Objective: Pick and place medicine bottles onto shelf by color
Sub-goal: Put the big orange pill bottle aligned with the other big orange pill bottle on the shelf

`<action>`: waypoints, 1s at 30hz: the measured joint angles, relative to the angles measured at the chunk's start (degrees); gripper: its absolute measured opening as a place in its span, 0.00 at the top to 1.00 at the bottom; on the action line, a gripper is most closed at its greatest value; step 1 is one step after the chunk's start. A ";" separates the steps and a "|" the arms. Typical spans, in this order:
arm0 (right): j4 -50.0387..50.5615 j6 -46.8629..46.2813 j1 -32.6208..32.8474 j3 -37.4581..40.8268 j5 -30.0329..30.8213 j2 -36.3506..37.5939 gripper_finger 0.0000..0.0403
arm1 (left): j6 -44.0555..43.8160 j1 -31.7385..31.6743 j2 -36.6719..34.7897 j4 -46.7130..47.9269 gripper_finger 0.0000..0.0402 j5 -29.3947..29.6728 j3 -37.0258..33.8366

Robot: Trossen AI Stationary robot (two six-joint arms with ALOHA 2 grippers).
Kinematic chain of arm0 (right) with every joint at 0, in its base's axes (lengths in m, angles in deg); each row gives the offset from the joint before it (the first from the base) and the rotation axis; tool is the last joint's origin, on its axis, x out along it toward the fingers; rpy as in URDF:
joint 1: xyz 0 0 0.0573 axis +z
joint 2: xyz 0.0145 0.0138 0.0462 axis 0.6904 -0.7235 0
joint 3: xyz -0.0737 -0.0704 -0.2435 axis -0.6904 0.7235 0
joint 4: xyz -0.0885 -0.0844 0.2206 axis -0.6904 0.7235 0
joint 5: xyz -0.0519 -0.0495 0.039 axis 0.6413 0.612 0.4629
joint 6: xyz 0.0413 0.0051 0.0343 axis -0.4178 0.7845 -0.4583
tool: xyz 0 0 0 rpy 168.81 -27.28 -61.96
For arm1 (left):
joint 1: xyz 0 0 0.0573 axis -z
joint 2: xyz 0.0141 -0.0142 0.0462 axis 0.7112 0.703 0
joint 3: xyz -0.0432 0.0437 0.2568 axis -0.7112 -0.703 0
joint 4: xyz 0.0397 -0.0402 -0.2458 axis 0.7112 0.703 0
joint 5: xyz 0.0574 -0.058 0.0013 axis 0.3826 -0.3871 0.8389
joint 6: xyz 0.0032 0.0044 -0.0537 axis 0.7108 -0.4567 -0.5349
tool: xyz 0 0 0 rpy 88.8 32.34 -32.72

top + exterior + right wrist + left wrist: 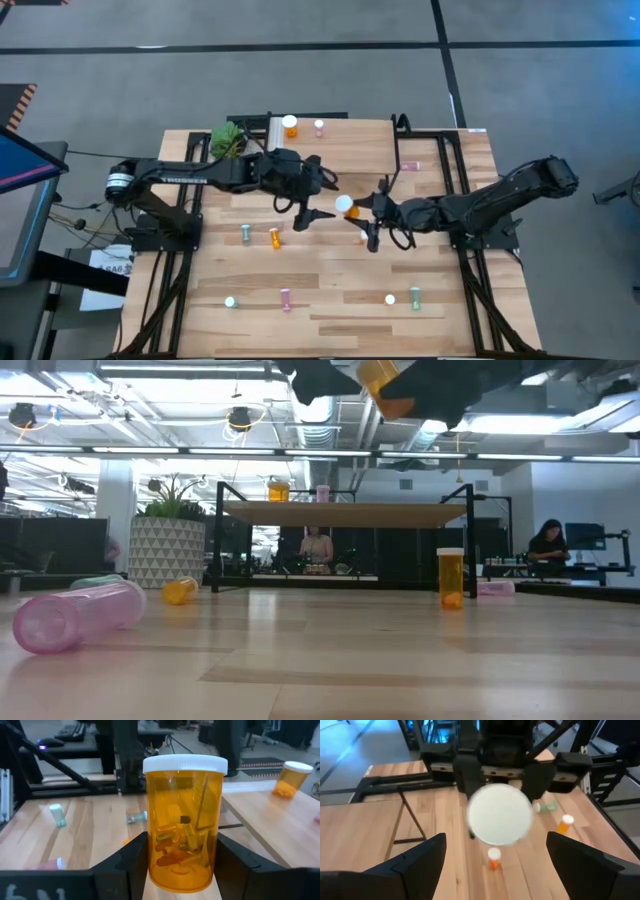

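Observed: leafy green plant [228, 139] at the tabletop's [330, 320] far left corner, white geometric-patterned planter [167, 550] beneath it, seated person [548, 544] at a desk far right, another person [317, 547] behind the table, ceiling lights [240, 418] overhead.

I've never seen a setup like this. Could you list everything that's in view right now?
table: one, light wood planks, under both arms
shelf: one, light wood on black legs, far end of table
shelf bottles: two, orange and pink, standing on top
large orange bottle: one, white cap, held above mid-table
pink bottles: two, loose on table
green bottles: two, loose on table
small orange bottles: at least two, loose on table
white-capped bottles: two, body colour hidden from above
plant: one, green, patterned pot, beside shelf
people: two, room behind
left gripper: open, facing the held bottle's cap
right gripper: shut on large orange bottle
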 joint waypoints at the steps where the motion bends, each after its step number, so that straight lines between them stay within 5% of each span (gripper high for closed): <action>1: -0.95 0.50 -0.28 -0.01 -0.44 -0.66 0.50 | 0.00 -0.12 0.12 -0.53 0.17 -0.45 0.00; 14: -1.11 3.82 -3.48 -6.61 -4.45 -9.76 0.50 | 0.04 -0.40 0.50 3.54 0.19 -0.89 0.02; 30: -0.11 3.46 -3.90 -6.78 -4.42 -9.62 0.50 | 1.35 -0.42 -0.35 5.50 0.46 0.58 0.00</action>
